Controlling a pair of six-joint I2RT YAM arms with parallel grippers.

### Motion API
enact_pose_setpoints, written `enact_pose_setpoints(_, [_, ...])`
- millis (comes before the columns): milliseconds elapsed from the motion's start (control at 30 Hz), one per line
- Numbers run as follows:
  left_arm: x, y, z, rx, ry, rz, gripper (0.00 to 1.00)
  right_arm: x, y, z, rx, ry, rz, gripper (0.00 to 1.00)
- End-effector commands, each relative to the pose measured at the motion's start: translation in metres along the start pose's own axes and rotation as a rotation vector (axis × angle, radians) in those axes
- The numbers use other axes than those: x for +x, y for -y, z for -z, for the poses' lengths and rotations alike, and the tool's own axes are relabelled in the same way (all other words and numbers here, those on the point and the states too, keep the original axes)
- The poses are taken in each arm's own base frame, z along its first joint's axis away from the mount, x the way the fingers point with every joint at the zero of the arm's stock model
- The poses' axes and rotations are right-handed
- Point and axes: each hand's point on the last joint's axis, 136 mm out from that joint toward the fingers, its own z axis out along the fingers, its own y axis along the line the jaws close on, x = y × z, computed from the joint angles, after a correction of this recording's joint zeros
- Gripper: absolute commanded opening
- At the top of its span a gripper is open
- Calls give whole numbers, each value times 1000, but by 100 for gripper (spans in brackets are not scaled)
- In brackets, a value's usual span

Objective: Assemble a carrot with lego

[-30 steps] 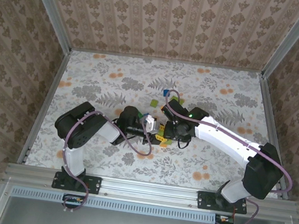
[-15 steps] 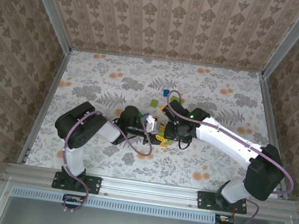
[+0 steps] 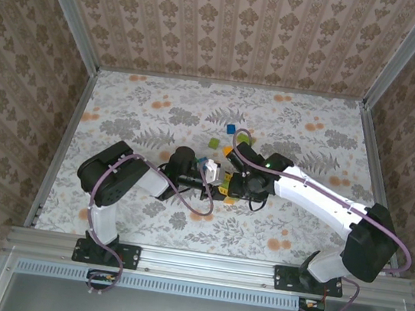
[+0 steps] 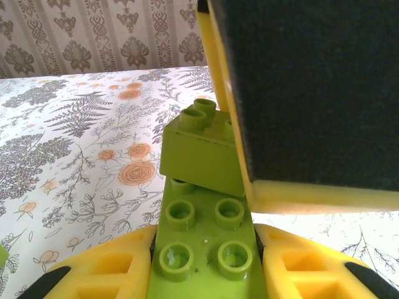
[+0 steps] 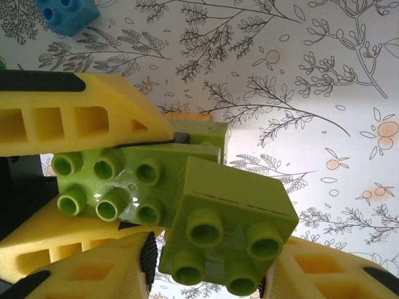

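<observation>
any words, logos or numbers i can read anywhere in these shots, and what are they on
No text can be read in any view.
Studs of the lime-green brick and the lime-green plate: smooth, no lettering can be made out.
Blue brick: no marking visible.
White piece on the left arm's wrist: too small to tell if it carries print.
</observation>
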Motion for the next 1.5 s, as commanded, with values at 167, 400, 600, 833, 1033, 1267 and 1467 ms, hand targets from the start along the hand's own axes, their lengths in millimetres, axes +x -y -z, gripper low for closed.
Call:
enact_pose_setpoints(167, [93, 21, 4, -22, -276, 215, 14, 1, -20, 10, -102, 20, 3, 48])
enact_pose_setpoints(400, [95, 22, 4, -19, -280, 218, 14, -9, -20, 12, -90, 58, 12, 49])
enact_pose_setpoints(600, [95, 22, 4, -21, -281, 216, 14, -14, -19, 13, -68, 77, 19, 48])
enact_pose_setpoints(833, [95, 23, 4, -18, -282, 218, 14, -19, -12, 19, -44, 107, 8, 48])
enact_pose_setpoints(1033, [96, 23, 3, -16, -285, 220, 14, -22, -11, 21, -38, 125, 5, 51])
enact_pose_setpoints(1267, [98, 22, 3, -17, -289, 223, 14, -27, -11, 20, -31, 132, 8, 51])
enact_pose_setpoints(1467, [99, 22, 3, -18, -292, 223, 14, -30, -12, 19, -33, 134, 7, 48])
